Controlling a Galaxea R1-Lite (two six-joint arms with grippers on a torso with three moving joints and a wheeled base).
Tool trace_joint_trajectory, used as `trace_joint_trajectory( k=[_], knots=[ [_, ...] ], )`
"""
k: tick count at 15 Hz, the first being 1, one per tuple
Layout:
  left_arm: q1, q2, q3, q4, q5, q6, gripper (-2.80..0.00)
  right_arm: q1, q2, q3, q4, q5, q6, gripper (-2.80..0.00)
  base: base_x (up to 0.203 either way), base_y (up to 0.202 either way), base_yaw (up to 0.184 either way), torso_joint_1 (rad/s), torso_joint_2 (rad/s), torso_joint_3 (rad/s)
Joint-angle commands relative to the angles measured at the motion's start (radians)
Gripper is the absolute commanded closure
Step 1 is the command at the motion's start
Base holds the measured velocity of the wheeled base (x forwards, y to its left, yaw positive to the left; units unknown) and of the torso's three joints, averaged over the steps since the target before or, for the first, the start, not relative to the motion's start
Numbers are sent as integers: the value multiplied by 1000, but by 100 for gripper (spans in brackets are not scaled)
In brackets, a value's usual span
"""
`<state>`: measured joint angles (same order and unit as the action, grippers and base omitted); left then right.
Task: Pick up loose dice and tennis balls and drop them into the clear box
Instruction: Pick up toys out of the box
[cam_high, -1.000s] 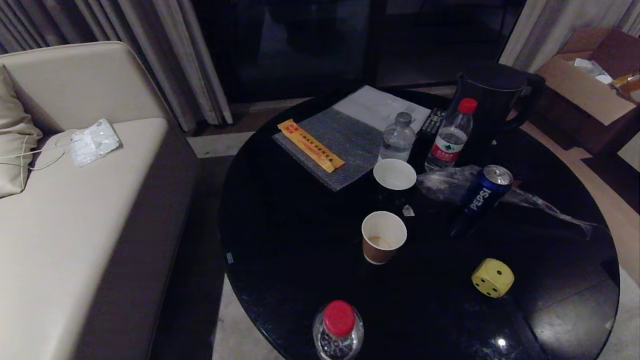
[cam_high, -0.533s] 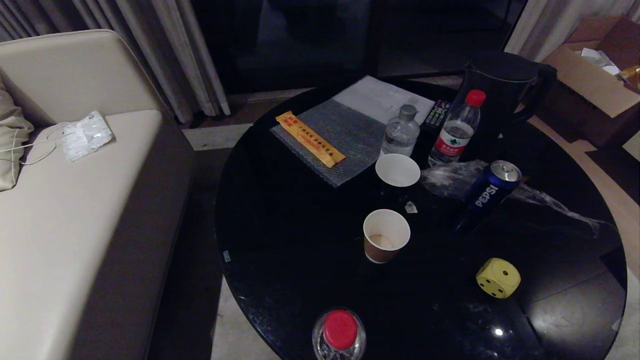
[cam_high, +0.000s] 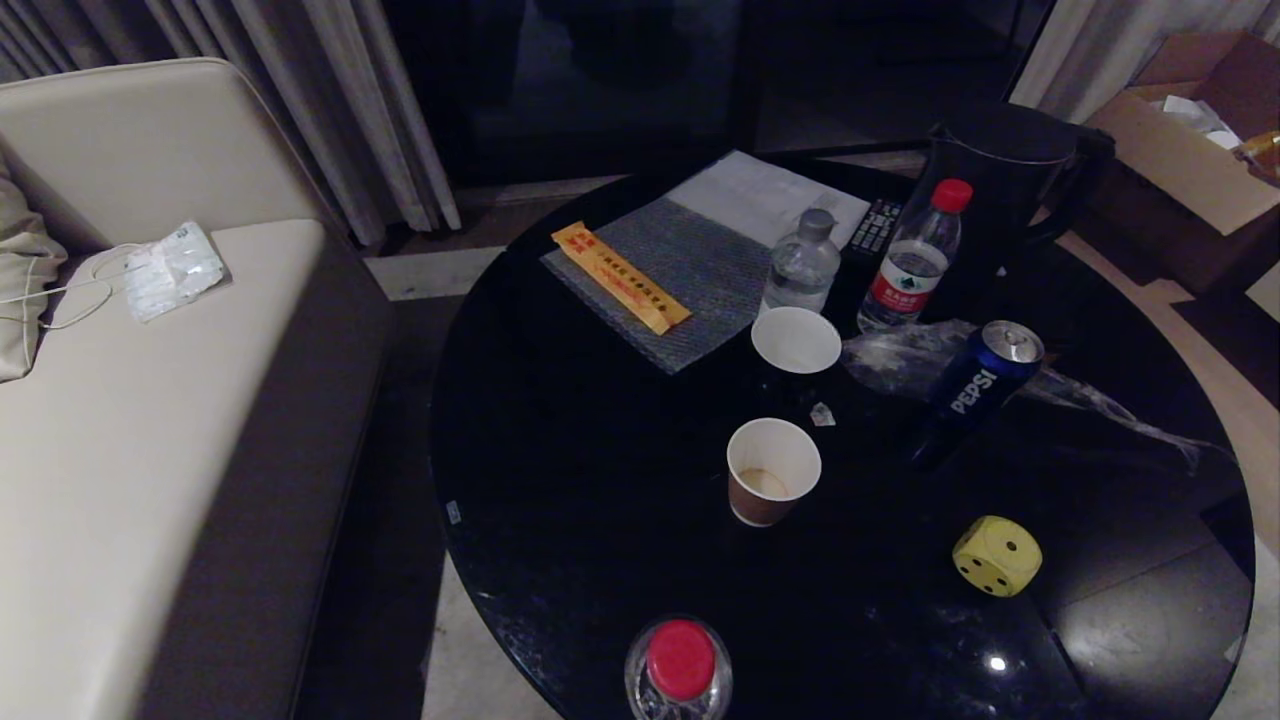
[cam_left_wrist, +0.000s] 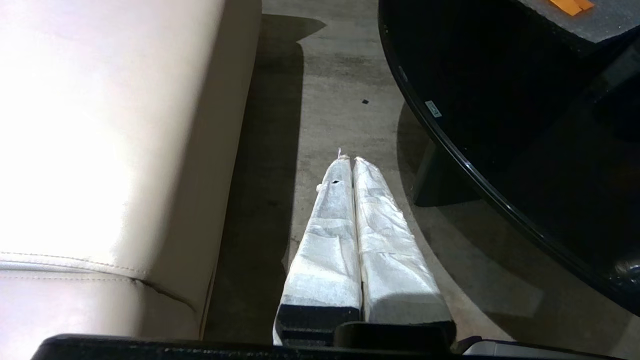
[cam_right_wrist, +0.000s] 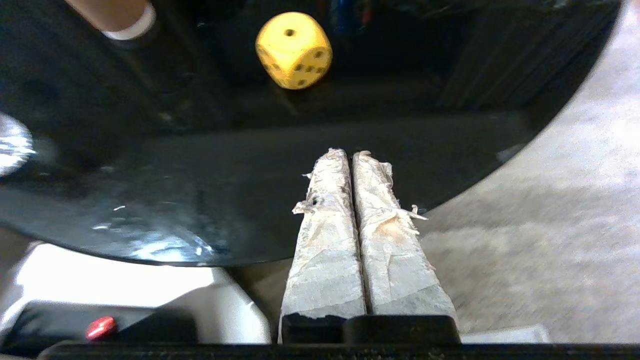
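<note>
Near table's right edge, yellow die (cam_high: 996, 555) sits alone — no tennis balls or clear box visible. Approach step: my right gripper (cam_right_wrist: 351, 155) pressed shut over black table (cam_right_wrist: 150, 150) rim, short of die. Next — spread fingers, reach forward. Left gripper (cam_left_wrist: 348, 161) shut, parked beside sofa (cam_left_wrist: 100, 125).

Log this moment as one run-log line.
target: yellow foam die with dark pips loose on round black glossy table | right pincer: shut, empty, short of die | left pincer: shut, parked
</note>
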<state>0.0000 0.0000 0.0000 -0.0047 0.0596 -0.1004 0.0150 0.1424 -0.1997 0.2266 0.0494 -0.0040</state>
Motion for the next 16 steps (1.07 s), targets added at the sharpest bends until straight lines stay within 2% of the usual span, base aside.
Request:
trace_joint_trajectory(
  k=[1,4,7,9,10,13,14,16],
  knots=[
    [0,2,2,1,0,-1,0,45,230,-78,-5,12,33,0,0,0,0,0,0,0],
    [0,2,2,0,0,-1,0,93,476,-133,-36,35,108,0,0,0,0,0,0,0],
    [0,2,2,0,0,-1,0,112,722,-168,-166,53,144,0,0,0,0,0,0,0],
    [0,2,2,0,0,-1,0,158,865,-181,-259,69,153,0,0,0,0,0,0,0],
    [0,0,2,0,0,-1,0,182,929,-187,-311,75,147,0,0,0,0,0,0,0],
    [0,2,2,0,0,-1,0,196,1093,-216,-428,83,45,0,0,0,0,0,0,0],
    [0,1,2,0,0,-1,0,193,1129,-223,-462,86,7,-280,0,0,0,0,0,0],
    [0,2,2,0,0,-1,0,170,1164,-237,-482,85,-81,-280,0,0,0,0,0,0]
  ],
)
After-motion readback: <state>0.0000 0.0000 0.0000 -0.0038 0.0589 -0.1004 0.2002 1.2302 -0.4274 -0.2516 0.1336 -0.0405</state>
